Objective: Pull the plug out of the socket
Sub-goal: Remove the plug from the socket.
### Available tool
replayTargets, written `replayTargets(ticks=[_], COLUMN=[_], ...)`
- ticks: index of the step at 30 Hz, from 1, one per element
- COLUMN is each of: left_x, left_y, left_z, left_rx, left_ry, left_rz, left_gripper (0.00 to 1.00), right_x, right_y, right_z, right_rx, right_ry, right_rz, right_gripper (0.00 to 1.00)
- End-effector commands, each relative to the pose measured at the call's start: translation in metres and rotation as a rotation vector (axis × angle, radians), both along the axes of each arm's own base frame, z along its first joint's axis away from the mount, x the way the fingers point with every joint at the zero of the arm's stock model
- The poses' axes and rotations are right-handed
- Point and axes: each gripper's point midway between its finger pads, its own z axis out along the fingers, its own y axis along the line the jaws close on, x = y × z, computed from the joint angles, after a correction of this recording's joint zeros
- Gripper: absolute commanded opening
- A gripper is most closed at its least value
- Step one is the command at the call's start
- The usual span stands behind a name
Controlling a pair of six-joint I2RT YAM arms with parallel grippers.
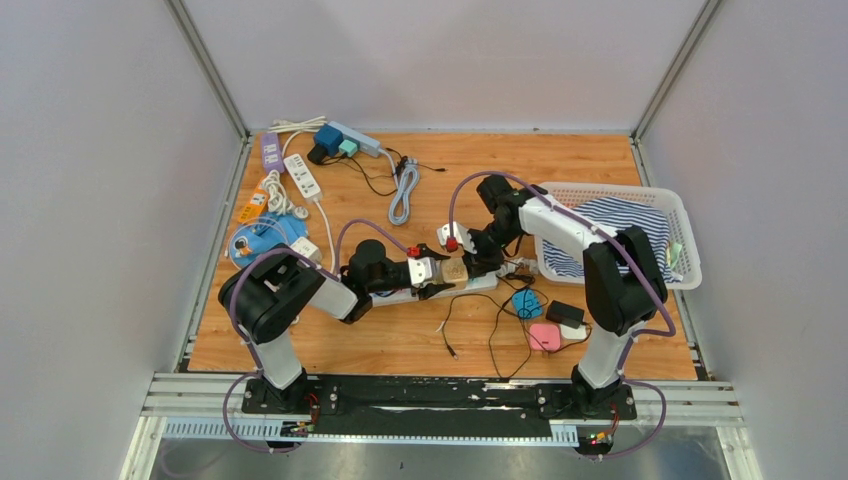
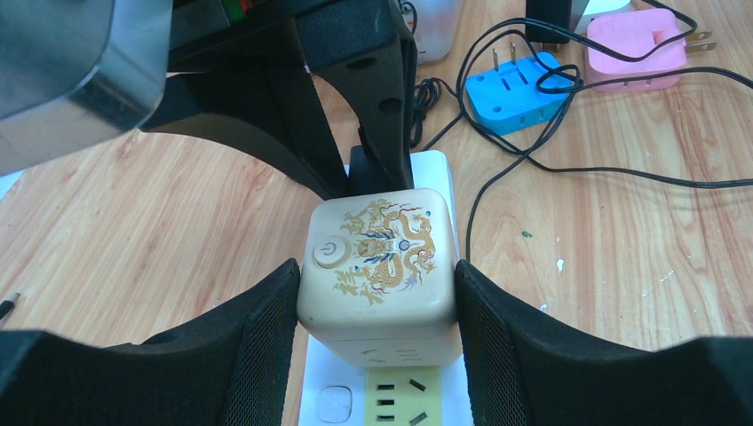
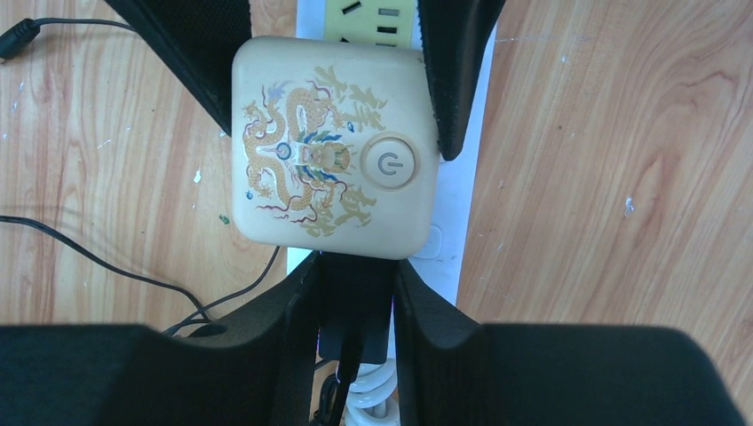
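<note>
Near edge of counter [image 1: 330, 345]: pink adapter [image 1: 544, 336], blue adapter [image 1: 526, 302] and a small black charger [image 1: 565, 312] lie loose to the right of centre, with thin black cables tangled around them.

Mid counter: white power strip [image 3: 460, 195] lies flat. A beige cube adapter [image 3: 333, 146] with dragon print and a round power button sits plugged into it. Left gripper [image 2: 375, 284] comes in from the left and is closed on the cube adapter, pads touching its two opposite sides. Just behind the cube adapter, at the strip's right end, the black plug [image 3: 355, 302] is seated in the adapter's side. Right gripper [image 3: 357, 284] is clamped on the plug, fingers tight on both sides and almost touching the cube adapter. A white coiled cord shows below the plug in the right wrist view.

Far right: white basket [image 1: 610, 188] holds a striped cloth [image 1: 620, 225].

Far left: white strip [image 1: 303, 176], purple strip [image 1: 271, 152], grey cable coil [image 1: 403, 190] and other strips piled near the back corner.
</note>
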Motion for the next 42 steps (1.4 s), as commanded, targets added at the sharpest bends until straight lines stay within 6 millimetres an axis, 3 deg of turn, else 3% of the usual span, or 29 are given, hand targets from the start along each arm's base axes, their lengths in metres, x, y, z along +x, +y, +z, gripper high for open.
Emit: replayTargets(ticks=[1, 3, 6, 10, 13, 15, 19, 23, 28, 31, 33, 38, 40, 42], left_x=[-0.004, -0.004, -0.004, -0.004, -0.003, -0.003, -0.003, -0.002, 0.000, 0.000, 0.000, -0.001, 0.000, 0.000], left_y=[0.006, 0.006, 0.006, 0.007, 0.007, 0.007, 0.007, 0.007, 0.008, 0.008, 0.009, 0.008, 0.008, 0.008], left_z=[-0.038, -0.038, -0.038, -0.038, -0.038, -0.038, -0.037, -0.038, -0.038, -0.038, -0.038, -0.038, -0.038, -0.037], left_rx=[0.115, 0.114, 0.115, 0.116, 0.116, 0.116, 0.115, 0.116, 0.117, 0.117, 0.118, 0.117, 0.116, 0.116], left_ry=[0.063, 0.062, 0.063, 0.064, 0.063, 0.064, 0.063, 0.064, 0.065, 0.065, 0.065, 0.064, 0.063, 0.064], left_rz=[0.020, 0.019, 0.020, 0.025, 0.029, 0.029, 0.030, 0.033, 0.047, 0.048, 0.048, 0.047, 0.048, 0.052], left_gripper=[0.05, 0.04, 0.04, 0.04, 0.05, 0.05, 0.05, 0.05, 0.05, 0.05, 0.05, 0.05, 0.05, 0.05], right_x=[-0.033, -0.011, -0.004, -0.053, -0.067, -0.058, -0.016, -0.005, -0.055, -0.065, -0.057, -0.006, -0.002, -0.011], right_y=[0.021, 0.019, 0.016, 0.020, 0.019, 0.022, 0.023, 0.018, 0.016, 0.018, 0.020, 0.019, 0.017, 0.014], right_z=[0.013, 0.006, 0.002, 0.019, 0.020, 0.017, 0.007, 0.007, 0.019, 0.020, 0.018, 0.009, 0.009, 0.009], right_rx=[0.095, 0.056, 0.046, 0.163, 0.166, 0.144, 0.064, 0.064, 0.160, 0.164, 0.141, 0.056, 0.056, 0.069], right_ry=[0.143, 0.085, 0.083, 0.180, 0.199, 0.200, 0.110, 0.086, 0.188, 0.203, 0.198, 0.097, 0.093, 0.105], right_rz=[0.019, -0.061, -0.093, 0.130, 0.196, 0.151, -0.036, -0.093, 0.142, 0.191, 0.151, -0.085, -0.110, -0.063], right_gripper=[0.00, 0.00, 0.00, 0.00, 0.00, 0.00, 0.00, 0.00, 0.00, 0.00, 0.00, 0.00, 0.01, 0.02])
